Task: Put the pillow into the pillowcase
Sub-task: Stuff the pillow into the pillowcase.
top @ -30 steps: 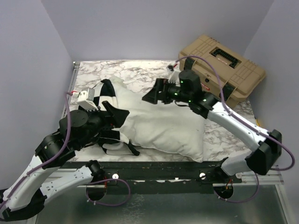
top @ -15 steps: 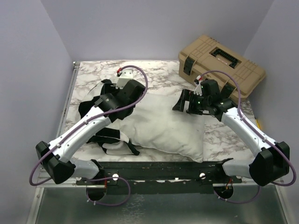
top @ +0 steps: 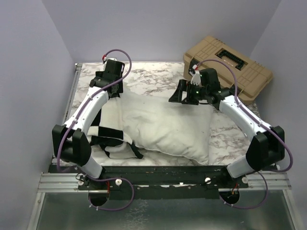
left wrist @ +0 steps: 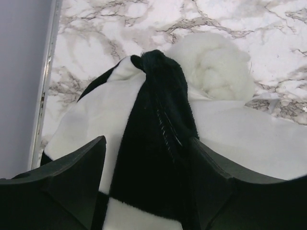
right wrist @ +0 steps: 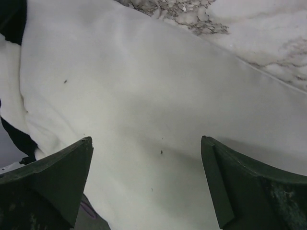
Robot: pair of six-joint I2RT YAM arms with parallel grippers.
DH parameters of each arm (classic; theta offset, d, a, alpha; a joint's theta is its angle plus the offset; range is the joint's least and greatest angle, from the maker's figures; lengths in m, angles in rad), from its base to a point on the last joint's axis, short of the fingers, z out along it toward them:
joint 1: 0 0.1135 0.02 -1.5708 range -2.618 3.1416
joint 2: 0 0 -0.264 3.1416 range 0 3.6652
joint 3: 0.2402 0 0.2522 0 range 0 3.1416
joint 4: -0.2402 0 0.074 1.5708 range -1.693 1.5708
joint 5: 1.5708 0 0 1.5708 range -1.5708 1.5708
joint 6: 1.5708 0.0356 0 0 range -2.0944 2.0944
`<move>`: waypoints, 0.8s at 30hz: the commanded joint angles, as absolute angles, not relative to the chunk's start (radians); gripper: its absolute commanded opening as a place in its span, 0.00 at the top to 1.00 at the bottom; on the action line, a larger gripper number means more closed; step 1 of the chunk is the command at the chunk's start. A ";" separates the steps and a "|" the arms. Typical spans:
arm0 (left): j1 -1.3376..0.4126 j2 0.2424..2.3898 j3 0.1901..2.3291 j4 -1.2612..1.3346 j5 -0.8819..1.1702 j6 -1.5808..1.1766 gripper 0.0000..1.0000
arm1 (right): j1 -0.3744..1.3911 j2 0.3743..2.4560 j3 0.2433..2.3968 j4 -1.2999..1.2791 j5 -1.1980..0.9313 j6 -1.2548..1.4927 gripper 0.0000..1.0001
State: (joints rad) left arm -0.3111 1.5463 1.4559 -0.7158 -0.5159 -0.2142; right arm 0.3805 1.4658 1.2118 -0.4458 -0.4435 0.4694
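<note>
Mostly bare, the pillow has one end hidden by the pillowcase.

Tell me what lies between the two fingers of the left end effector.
In the left wrist view, a black fold of the pillowcase shows between the open fingers of the left end effector, with the pillow beyond.

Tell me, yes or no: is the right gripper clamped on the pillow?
No: the right gripper hangs over the pillow with its jaws spread wide and nothing pinched between them.
</note>
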 commanded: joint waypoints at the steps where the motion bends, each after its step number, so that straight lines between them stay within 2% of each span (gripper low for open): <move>1: -0.224 1.641 1.519 -0.626 -0.296 -0.175 0.34 | 0.388 1.608 1.323 -0.313 -0.582 0.466 0.01; 5: -0.186 1.696 1.569 -0.622 -0.250 -0.181 0.52 | 0.393 1.780 1.439 -0.216 -0.687 0.493 0.00; 8: -0.183 1.702 1.581 -0.613 -0.191 -0.174 0.82 | 0.412 1.912 1.562 -0.166 -0.733 0.504 0.00; 11: -0.183 1.688 1.578 -0.597 -0.076 -0.167 1.00 | 0.434 2.062 1.731 -0.132 -0.784 0.522 0.00; 16: -0.185 1.631 1.551 -0.556 0.097 -0.217 1.00 | 0.471 2.280 1.936 -0.014 -0.884 0.625 0.00; 21: -0.223 1.549 1.509 -0.497 0.214 -0.280 1.00 | 0.556 2.453 2.122 -0.009 -0.941 0.669 0.01; 23: -0.244 1.514 1.494 -0.462 0.238 -0.303 1.00 | 0.588 2.485 2.117 0.087 -0.987 0.726 0.06; 24: -0.253 1.498 1.491 -0.453 0.251 -0.312 1.00 | 0.602 2.483 2.076 0.164 -1.015 0.776 0.13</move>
